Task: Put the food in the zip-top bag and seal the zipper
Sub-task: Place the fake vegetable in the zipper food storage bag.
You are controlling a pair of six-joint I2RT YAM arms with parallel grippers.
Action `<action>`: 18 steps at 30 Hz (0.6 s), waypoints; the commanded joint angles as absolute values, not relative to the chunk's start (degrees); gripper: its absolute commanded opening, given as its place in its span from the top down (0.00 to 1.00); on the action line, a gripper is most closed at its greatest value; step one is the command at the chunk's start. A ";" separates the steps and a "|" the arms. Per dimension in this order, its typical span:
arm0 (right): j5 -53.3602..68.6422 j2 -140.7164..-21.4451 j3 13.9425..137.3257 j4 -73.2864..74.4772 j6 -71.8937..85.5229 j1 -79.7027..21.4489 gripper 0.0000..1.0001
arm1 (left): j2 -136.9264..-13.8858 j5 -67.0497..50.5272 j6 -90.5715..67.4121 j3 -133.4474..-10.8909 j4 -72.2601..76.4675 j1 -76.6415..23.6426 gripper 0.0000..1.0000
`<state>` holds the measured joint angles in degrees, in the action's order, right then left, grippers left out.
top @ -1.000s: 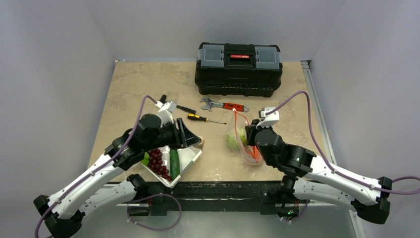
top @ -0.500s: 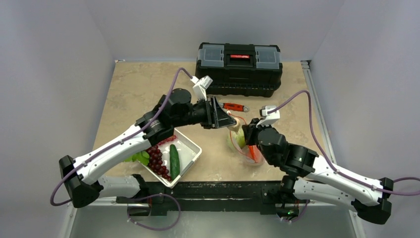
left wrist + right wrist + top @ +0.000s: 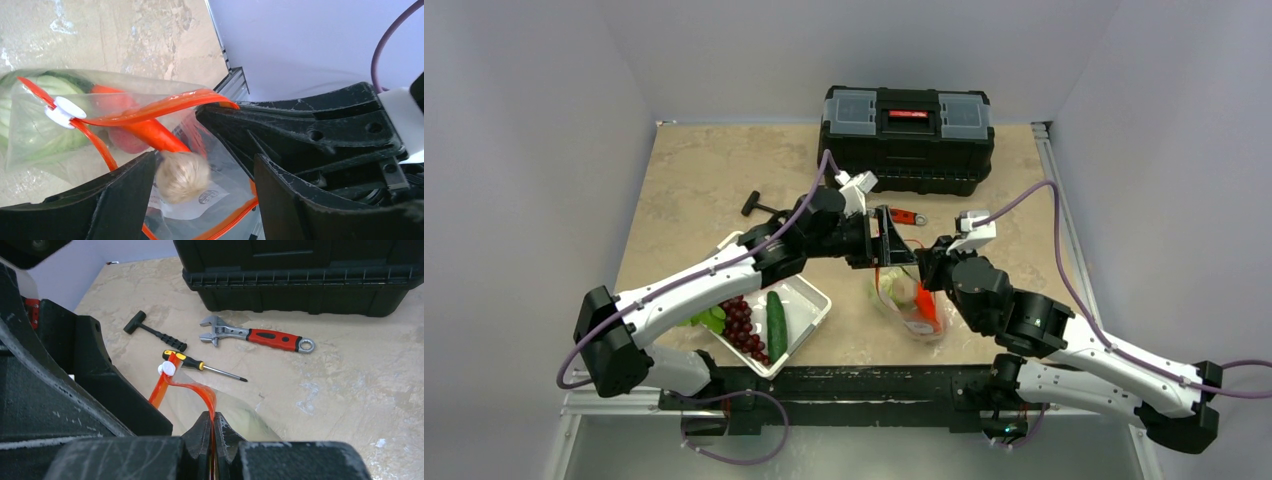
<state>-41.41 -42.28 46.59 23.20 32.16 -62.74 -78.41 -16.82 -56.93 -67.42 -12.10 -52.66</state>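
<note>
The clear zip-top bag (image 3: 902, 302) lies at centre right, mouth open and lifted. It holds the pale-green cabbage (image 3: 30, 115), the red-orange carrot (image 3: 150, 132) and a pink piece. My right gripper (image 3: 212, 419) is shut on the red-orange zipper strip (image 3: 192, 386), near its white slider (image 3: 166, 370). My left gripper (image 3: 206, 162) is open over the bag's mouth. A pale beige round piece (image 3: 182, 176), blurred, is loose beside its left finger (image 3: 125, 200), at the mouth. In the top view my left gripper (image 3: 892, 243) is just left of my right gripper (image 3: 924, 268).
A white basket (image 3: 809, 300) at front left holds the purple grapes (image 3: 742, 325), the cucumber (image 3: 776, 325) and a leaf (image 3: 709, 318). A black toolbox (image 3: 907, 125) stands at the back. A red-handled wrench (image 3: 265, 337), a screwdriver (image 3: 200, 365) and a hammer (image 3: 155, 332) lie behind the bag.
My left arm swung right from the basket to the bag's mouth with the pale piece, and its jaws are now apart with the piece loose. My right gripper kept hold of the zipper strip.
</note>
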 commanded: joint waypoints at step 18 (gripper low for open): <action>-42.61 -40.64 49.08 23.88 31.16 -62.84 1.00 | -60.20 0.45 -39.76 -71.51 -48.05 -53.79 0.22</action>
